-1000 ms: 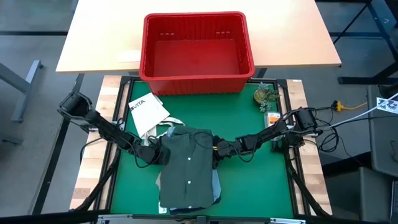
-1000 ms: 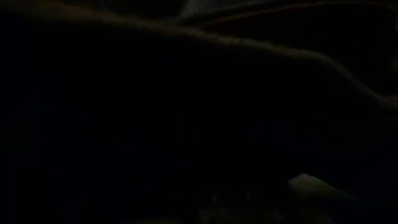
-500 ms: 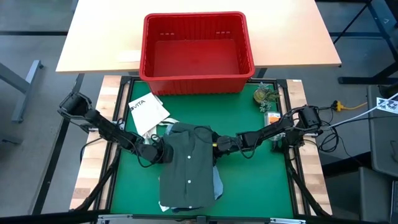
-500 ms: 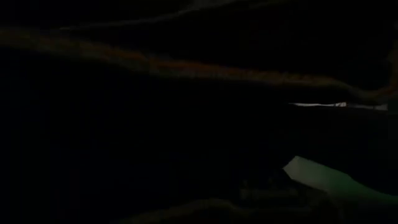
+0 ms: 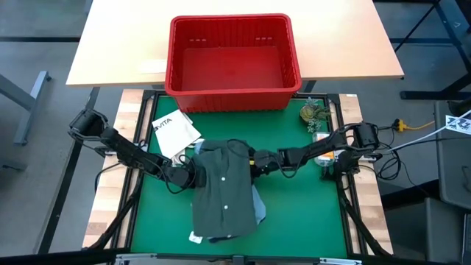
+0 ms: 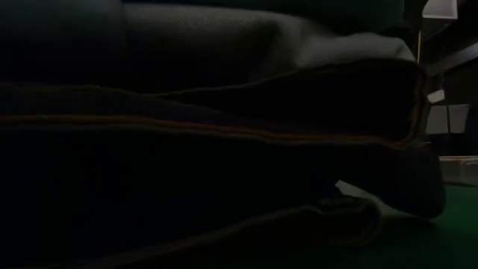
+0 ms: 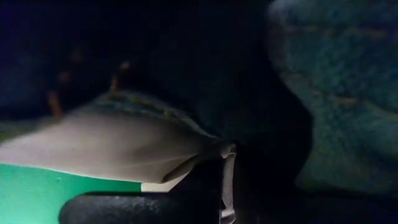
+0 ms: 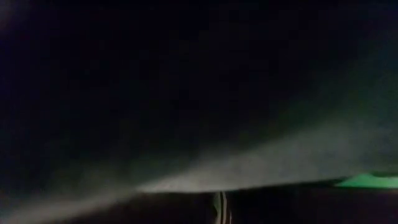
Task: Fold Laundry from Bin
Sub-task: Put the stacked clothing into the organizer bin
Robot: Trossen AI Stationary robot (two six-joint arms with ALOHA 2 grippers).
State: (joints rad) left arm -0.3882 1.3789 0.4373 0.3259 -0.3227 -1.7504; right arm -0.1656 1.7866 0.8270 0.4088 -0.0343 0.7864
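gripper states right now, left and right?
Left hand: at the left edge of the dark olive-green shirt, fingers hidden; cannot be told.
Right hand: at the shirt's right edge near the collar; cannot be told.

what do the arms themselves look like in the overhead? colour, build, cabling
Both arms are black and slim, built of jointed segments with bulkier housings at the outer ends. The left arm and right arm trail loose black cables near their bases. No markings are legible.
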